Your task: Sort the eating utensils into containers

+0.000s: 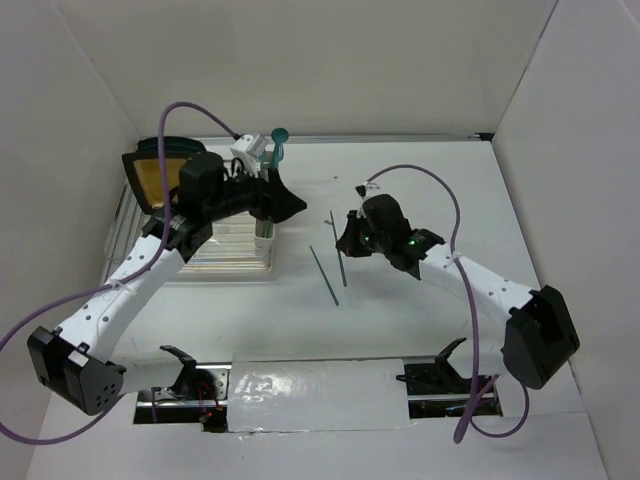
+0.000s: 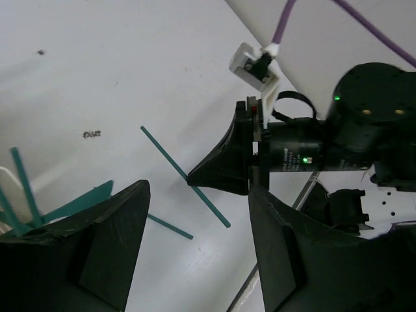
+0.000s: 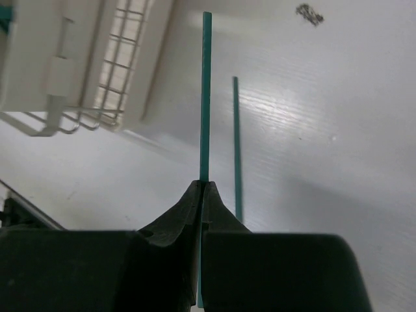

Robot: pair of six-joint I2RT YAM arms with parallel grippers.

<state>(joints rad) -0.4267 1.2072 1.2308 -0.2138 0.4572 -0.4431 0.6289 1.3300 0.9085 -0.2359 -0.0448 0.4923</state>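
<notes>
Tabletop [image 1: 400,320], white and broad, carries a clear wire dish rack [image 1: 215,262] at centre left of your overhead view. Your left gripper [image 2: 198,190] hangs over the cream-white joined plastic cups [image 1: 262,238] at the rack's right edge, jaws well apart. Your right gripper [image 3: 203,185], at centre, is pinched tight on a slim teal-green plastic utensil [image 3: 205,97], whose shaft runs out beyond the fingertips. A second teal utensil [image 3: 236,143] lies loose just beside it.
</notes>
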